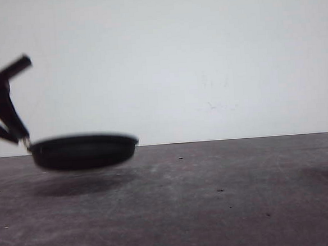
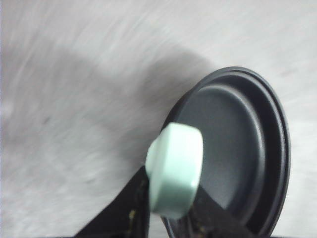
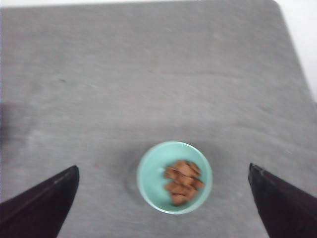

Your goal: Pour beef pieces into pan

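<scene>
Inside one bowl [image 3: 174,177]: roughly ten beef pieces [image 3: 182,182].

Front view sits low at table [image 1: 214,198] level; both wrist views look down on it

pan [image 1: 84,151] blurred; left gripper [image 1: 6,120] cut by frame edge

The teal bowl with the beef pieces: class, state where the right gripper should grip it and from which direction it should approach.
Probably the rim of the teal bowl, from above, one finger inside and one outside. It stands upright and round, with no handle. The beef pieces lie heaped toward one side, so the bare side is safest. The right gripper hangs open overhead.
</scene>
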{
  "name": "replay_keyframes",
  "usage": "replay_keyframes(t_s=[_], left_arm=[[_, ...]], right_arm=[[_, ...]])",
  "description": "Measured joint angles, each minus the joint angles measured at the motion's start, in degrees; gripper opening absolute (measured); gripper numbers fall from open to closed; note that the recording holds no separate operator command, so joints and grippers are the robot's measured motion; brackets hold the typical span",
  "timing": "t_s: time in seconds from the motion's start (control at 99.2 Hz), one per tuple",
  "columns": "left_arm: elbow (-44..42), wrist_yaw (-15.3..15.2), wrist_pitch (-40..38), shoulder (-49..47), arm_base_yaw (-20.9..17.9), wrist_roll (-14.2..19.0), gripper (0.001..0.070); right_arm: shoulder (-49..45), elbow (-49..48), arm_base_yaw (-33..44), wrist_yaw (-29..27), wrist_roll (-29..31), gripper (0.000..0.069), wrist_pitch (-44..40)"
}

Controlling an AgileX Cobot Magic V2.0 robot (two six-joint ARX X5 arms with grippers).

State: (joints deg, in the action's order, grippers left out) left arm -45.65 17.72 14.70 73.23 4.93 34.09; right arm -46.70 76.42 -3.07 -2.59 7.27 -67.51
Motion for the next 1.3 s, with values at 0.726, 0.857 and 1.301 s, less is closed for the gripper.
replay_keyframes(t_s=[0.726,0.857,1.301], left_arm=[[0.0,3.78,10.8,-17.35,0.7,0.74,0.0041],[0.0,4.04,10.82,-17.92,1.38,0.74,0.0041],[0.0,4.39,11.15,-18.49,3.04,0.7,0.0041]], right_arm=[[-19.34,-19.04,8.33,4.31,1.77,0.0509,5.99],[-23.08,-21.73,8.35,4.24,2.01,0.0489,7.69],[-26.47,-23.56,11.13,3.82,2.19,0.032,14.64]])
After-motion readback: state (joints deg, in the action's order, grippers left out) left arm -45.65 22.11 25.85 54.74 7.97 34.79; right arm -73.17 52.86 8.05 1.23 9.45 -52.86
